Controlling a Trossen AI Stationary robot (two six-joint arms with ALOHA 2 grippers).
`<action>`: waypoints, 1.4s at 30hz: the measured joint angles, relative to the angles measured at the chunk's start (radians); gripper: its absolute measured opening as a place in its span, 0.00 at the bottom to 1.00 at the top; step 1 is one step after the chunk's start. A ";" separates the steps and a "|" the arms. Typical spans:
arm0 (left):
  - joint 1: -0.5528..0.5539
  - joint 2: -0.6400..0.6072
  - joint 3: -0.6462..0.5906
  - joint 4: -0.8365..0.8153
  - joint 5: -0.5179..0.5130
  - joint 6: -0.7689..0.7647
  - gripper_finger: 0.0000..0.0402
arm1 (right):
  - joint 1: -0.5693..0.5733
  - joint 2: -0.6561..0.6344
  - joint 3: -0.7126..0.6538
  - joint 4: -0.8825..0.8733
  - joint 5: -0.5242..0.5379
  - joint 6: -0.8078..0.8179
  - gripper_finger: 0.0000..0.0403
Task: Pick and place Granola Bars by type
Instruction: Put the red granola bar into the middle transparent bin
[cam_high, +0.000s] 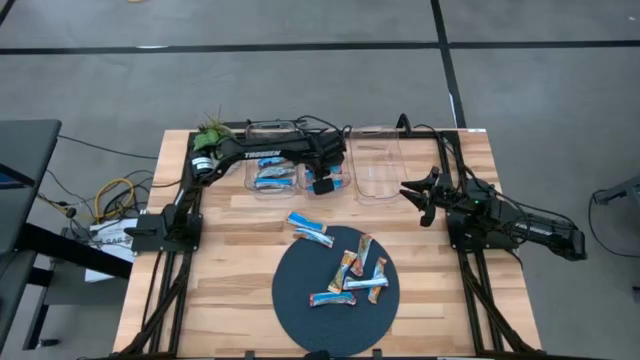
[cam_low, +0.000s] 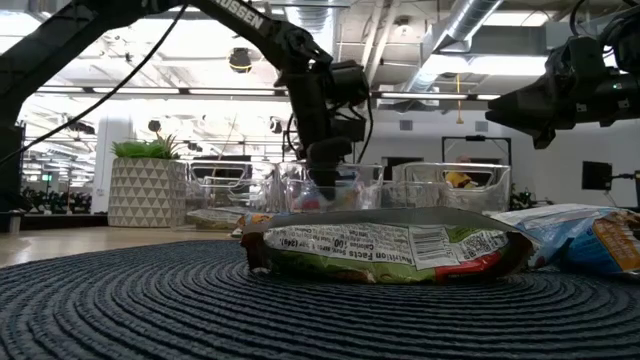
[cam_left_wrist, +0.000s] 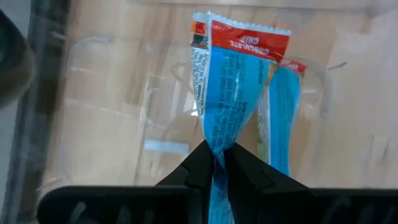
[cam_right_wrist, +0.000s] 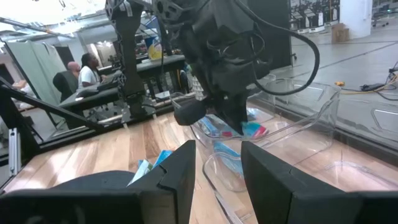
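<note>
My left gripper (cam_high: 325, 183) reaches over the middle clear bin (cam_high: 330, 140) at the table's far side, shut on a blue granola bar (cam_left_wrist: 236, 81) with a red end. A second blue bar (cam_left_wrist: 283, 112) lies in that bin beside it. More blue bars (cam_high: 272, 178) lie in the left bin (cam_high: 250, 160). Several bars (cam_high: 355, 275) lie on the dark round mat (cam_high: 300, 310), and two blue ones (cam_high: 310, 228) lie at its far edge. My right gripper (cam_high: 420, 195) waits open at the right, holding nothing. My left gripper pinches the blue bar's wrapper near its middle between its two fingers. The fingers come from above, slanting steeply down. The bar lies roughly level between them with its red end (cam_left_wrist: 249, 40) out to one side, inside the bin; whether it touches the floor I cannot tell.
A third clear bin (cam_high: 378, 165) stands to the right of the middle one. A small potted plant (cam_high: 210, 130) sits at the far left corner. Cables lie off the table's left side. Bare wood shows on both sides of the mat.
</note>
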 joint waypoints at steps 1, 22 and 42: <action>0.000 0.003 0.000 0.004 0.013 -0.001 0.07 | 0.000 0.000 0.000 0.000 -0.001 0.000 0.30; 0.005 0.006 -0.001 0.003 0.008 0.000 0.20 | 0.000 0.000 0.000 0.000 -0.001 0.000 0.31; -0.008 0.010 0.238 -0.143 -0.041 0.038 0.22 | 0.000 0.000 0.000 0.000 -0.001 0.000 0.31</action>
